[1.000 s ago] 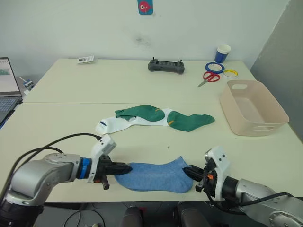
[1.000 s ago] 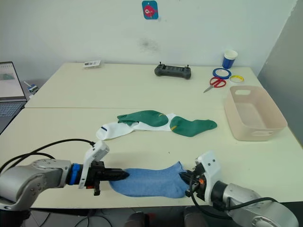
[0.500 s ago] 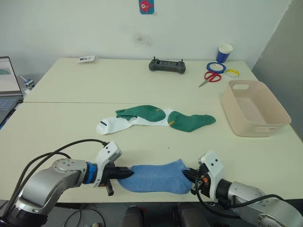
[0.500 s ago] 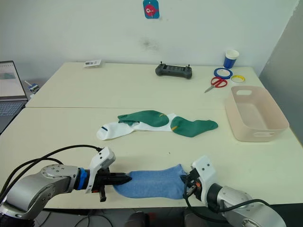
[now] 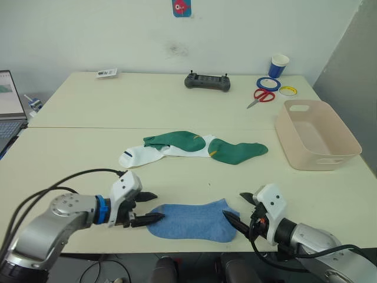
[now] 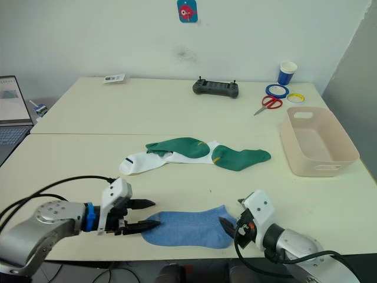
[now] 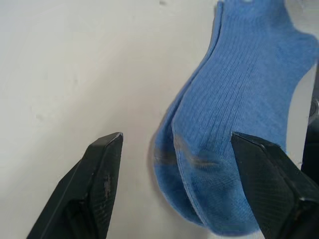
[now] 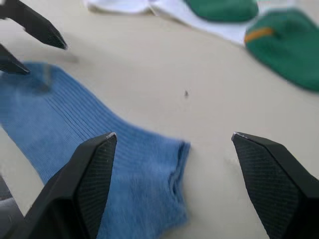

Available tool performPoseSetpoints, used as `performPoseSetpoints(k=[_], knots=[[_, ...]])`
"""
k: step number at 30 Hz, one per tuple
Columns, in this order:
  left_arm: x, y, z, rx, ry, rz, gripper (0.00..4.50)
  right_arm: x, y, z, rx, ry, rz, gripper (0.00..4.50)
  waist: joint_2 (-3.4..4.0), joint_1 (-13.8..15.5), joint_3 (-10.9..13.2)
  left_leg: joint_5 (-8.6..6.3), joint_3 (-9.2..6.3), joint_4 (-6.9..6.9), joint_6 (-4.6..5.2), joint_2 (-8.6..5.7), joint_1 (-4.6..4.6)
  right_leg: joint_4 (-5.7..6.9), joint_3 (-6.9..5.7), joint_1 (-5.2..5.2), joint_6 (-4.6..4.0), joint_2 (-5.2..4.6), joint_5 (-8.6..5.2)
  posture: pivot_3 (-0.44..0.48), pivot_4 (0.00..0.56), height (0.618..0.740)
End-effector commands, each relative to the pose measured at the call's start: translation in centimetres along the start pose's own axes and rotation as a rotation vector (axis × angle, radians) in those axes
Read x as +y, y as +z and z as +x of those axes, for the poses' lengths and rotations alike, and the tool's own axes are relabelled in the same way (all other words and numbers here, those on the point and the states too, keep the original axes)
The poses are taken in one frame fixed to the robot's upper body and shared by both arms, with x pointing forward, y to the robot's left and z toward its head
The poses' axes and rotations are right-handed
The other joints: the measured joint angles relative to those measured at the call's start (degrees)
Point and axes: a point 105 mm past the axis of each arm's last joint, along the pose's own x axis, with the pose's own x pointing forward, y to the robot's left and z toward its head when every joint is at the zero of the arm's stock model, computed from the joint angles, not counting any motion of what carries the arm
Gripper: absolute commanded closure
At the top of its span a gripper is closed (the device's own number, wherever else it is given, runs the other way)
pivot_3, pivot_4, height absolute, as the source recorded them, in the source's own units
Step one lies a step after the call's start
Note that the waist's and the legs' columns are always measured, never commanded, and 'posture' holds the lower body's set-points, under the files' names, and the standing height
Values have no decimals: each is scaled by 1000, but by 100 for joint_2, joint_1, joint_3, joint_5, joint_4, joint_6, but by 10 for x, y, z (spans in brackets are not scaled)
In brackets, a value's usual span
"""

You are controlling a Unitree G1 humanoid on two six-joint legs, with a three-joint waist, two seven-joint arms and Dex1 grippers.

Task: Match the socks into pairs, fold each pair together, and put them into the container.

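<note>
Left gripper [image 5: 148,207] spread wide at the toe end of the blue pair [image 5: 191,222], holding nothing; right gripper [image 5: 237,209] likewise wide open at the cuff end. Blue socks stacked flat near the table's [image 5: 147,106] front edge. Farther back, green socks [image 5: 235,151] and white socks [image 5: 144,155] overlapping mid-table. Container [image 5: 317,143] well apart, far right, with scissors [image 5: 260,96] and cup [image 5: 278,65] behind it
</note>
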Motion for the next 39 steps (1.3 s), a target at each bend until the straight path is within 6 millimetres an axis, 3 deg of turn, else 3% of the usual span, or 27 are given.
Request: performPoseSetpoints(k=[1, 4, 8, 13, 17, 21, 26, 29, 33, 36, 39], knots=[[-12, 13, -6, -14, -118, 70, 1105, 9, 23, -2, -101, 70, -66, 592, 0, -2, 0, 0, 2, 0, 0, -1, 1, 0, 1, 0, 0, 0, 0, 0, 150, 740], [-15, 18, 10, -18, -176, 112, 1722, 12, 18, 7, -81, 143, -61, 1233, 0, 8, 0, 0, 3, -1, 0, 0, 0, -1, -1, 1, -2, 0, -1, 0, 150, 740], [-21, 16, 34, -11, -235, 159, 2979, 19, 10, 23, -60, 217, -44, 2633, -2, 7, 0, 0, 1, 3, 1, -4, 0, -1, 0, 6, 1, 2, 1, 0, 150, 740], [-23, -5, 56, 54, -267, 219, 4485, 30, -16, 39, 31, 334, -56, 4395, -1, -3, 0, 0, 0, 2, 2, 0, -2, 1, -1, 2, 25, 10, 15, 0, 150, 740], [-18, -31, 66, 127, -239, 199, 4500, 32, -40, 37, 139, 363, -110, 4481, -2, 3, -1, -1, -4, 1, 3, 2, -2, 3, -4, 2, 27, 13, 15, 0, 150, 740], [-17, -52, 66, 178, -232, 189, 4500, 11, -57, 30, 213, 243, -158, 4481, -1, 16, -22, -1, -3, 3, 3, -1, 6, 2, -1, 10, 21, 9, 12, 0, 150, 740], [-21, -65, 67, 192, -236, 196, 4500, -12, -69, 12, 244, 94, -105, 4481, 5, 17, -87, -1, 0, 3, 3, 0, 23, 3, 3, 23, -1, 7, 0, 0, 150, 740], [-20, -59, 70, 147, -223, 202, 4500, -13, -63, 2, 203, 78, -93, 4481, 9, 20, -113, -1, 1, 2, 3, -1, 42, 2, 3, 42, -2, 5, -1, 0, 150, 740], [-16, -26, 72, 9, -210, 258, 4500, -2, -24, -3, 40, 129, -127, 4481, 22, 32, -111, -2, 3, 2, 1, -2, 73, -1, 7, 69, -4, -2, -4, 0, 150, 740], [-15, 2, 69, -57, -228, 302, 4500, 4, -2, 1, -32, 166, -155, 4481, 12, 40, -89, -2, 3, 2, 0, -2, 73, -1, 6, 66, -4, -2, -4, 0, 150, 740], [-17, 11, 71, -60, -251, 315, 4500, 5, -1, 13, -29, 199, -171, 4481, -8, 38, -75, -2, -3, 1, 0, 1, 53, -1, -2, 57, -4, 4, -4, 0, 150, 740]])
